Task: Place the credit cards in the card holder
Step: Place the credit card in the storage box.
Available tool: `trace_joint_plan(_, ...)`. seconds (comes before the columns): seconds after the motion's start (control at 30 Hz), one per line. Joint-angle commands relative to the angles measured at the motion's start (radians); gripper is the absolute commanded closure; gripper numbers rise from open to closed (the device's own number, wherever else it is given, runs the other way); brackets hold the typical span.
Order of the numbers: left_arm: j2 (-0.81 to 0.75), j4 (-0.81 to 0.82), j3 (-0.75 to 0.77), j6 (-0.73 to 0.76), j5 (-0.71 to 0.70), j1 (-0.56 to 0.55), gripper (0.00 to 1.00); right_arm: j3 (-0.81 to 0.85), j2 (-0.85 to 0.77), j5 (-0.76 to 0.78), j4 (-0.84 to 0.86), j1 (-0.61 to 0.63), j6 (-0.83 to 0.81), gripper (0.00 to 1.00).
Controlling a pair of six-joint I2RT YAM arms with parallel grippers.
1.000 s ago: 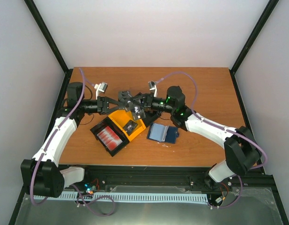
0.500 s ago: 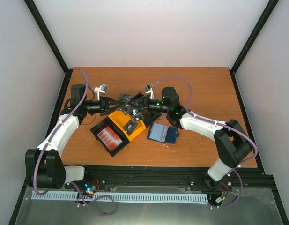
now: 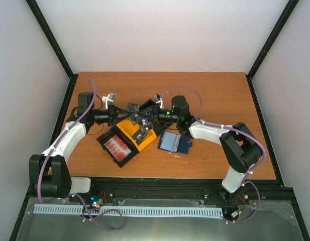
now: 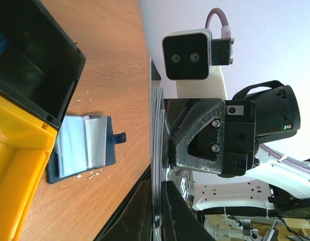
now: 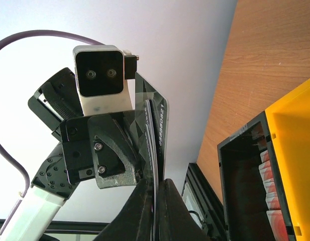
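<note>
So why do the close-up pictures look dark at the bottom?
Left wrist: the left gripper's fingers sit near the lens, dark and soft, while the card holder is crisp. Right wrist: the right gripper's fingers, dark against a bright wall. Top external: even light, soft shadows.

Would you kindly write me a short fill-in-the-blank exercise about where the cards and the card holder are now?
1. The card holder lies ___ on the table, beside the yellow bin.
2. The credit cards in the black bin are mostly ___.
3. The left gripper and right gripper are both ___ on one stack of cards, off the table.
Missing words: open; red; shut.
</note>
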Motion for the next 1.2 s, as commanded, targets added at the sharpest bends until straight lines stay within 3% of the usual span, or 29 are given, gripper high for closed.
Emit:
trace_joint_plan(0.0,0.024,-0.017,0.006,0.027,-0.06,0.029,0.99,-0.023,0.033,-0.023,0.084,-0.022,0.069,0.96)
trace_joint_plan(0.67,0.197,-0.025,0.066,0.033,-0.101,0.067,0.99,0.024,0.181,-0.054,0.145,-0.05,0.214,0.9)
trace_joint_plan(1.17,0.165,-0.181,0.113,0.21,-0.192,0.119,0.99,0.03,0.096,-0.026,-0.088,-0.079,-0.011,0.97)
